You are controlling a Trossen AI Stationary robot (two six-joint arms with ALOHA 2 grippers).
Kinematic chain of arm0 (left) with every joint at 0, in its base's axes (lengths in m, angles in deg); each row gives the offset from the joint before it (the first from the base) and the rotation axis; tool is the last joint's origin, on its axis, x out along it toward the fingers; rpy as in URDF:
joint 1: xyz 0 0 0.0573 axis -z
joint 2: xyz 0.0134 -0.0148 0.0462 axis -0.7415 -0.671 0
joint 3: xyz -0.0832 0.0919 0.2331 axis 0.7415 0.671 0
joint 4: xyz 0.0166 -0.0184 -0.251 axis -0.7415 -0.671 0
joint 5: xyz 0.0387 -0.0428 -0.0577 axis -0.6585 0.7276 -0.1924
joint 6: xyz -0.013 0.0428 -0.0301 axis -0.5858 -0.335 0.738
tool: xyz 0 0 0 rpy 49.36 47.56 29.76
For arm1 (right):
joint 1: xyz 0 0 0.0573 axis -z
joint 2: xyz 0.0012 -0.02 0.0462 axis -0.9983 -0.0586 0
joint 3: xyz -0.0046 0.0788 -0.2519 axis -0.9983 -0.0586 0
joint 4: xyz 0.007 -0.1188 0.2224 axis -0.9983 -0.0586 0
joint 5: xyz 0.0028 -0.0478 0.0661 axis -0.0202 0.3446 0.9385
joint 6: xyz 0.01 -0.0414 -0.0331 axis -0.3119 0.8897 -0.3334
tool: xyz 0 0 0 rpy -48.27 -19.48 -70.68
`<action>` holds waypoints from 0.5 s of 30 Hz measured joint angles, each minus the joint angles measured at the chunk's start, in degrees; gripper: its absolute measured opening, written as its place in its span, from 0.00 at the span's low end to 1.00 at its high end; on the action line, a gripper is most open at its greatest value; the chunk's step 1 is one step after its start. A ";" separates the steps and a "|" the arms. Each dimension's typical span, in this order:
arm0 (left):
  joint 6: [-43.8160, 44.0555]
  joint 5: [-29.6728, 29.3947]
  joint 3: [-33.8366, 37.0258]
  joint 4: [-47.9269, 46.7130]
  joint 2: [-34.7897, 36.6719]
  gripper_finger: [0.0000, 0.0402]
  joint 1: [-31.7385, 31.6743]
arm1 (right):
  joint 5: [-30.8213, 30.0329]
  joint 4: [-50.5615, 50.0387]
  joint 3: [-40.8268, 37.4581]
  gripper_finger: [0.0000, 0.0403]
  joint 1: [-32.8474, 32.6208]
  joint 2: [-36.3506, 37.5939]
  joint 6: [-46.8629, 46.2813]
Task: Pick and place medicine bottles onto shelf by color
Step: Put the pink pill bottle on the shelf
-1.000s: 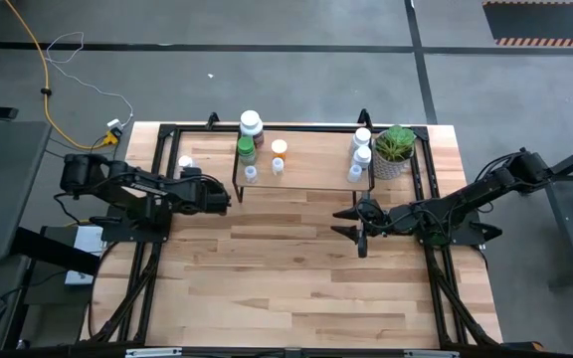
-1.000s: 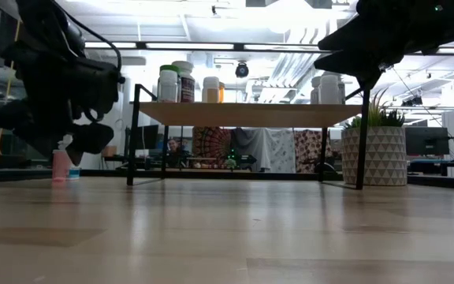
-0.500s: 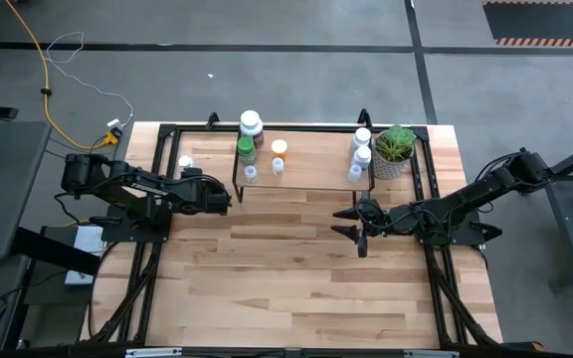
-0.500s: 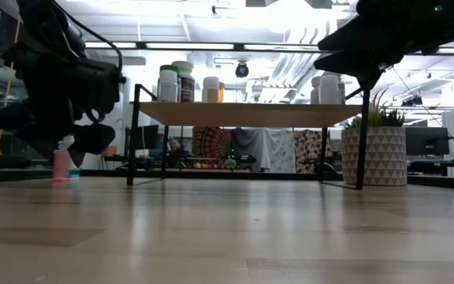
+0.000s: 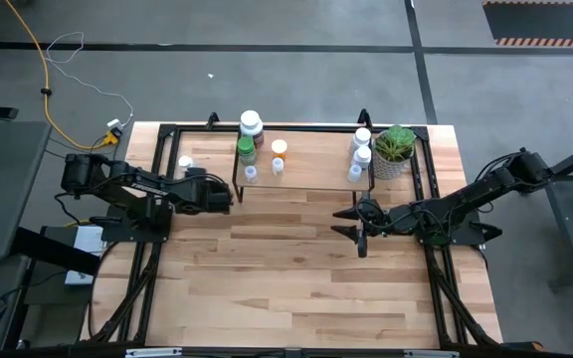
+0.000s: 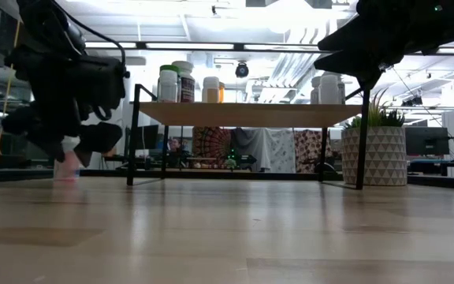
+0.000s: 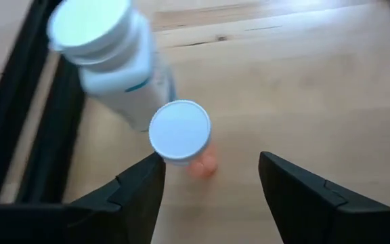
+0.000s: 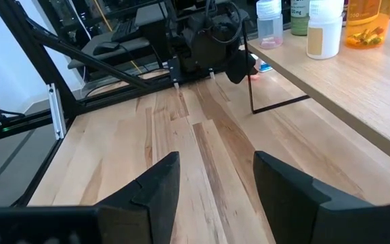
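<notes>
Pale wood planks make up our worktop (image 5: 296, 268), with the shelf (image 5: 311, 171) at its far edge carrying most bottles (image 5: 251, 125). Our left hand (image 7: 208, 177) hangs spread over a small orange bottle (image 7: 181, 135) left of the shelf, apparently not touching it, a bigger white bottle (image 7: 110, 54) just beside. Our right hand (image 5: 349, 221) waits released, empty, before the shelf.

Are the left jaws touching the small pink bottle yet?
Cannot tell. In the left wrist view, the left gripper is open around the pink bottle, but its white cap overlaps one finger, hiding any gap.
</notes>
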 joint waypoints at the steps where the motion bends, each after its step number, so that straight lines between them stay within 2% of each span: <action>1: -0.56 -0.18 0.00 1.09 0.00 0.55 0.00 | 0.00 0.00 0.00 0.44 0.00 -0.01 0.00; 15: -4.77 -5.52 0.00 9.31 0.00 0.53 0.02 | 0.03 -0.23 0.00 0.44 0.01 0.00 0.02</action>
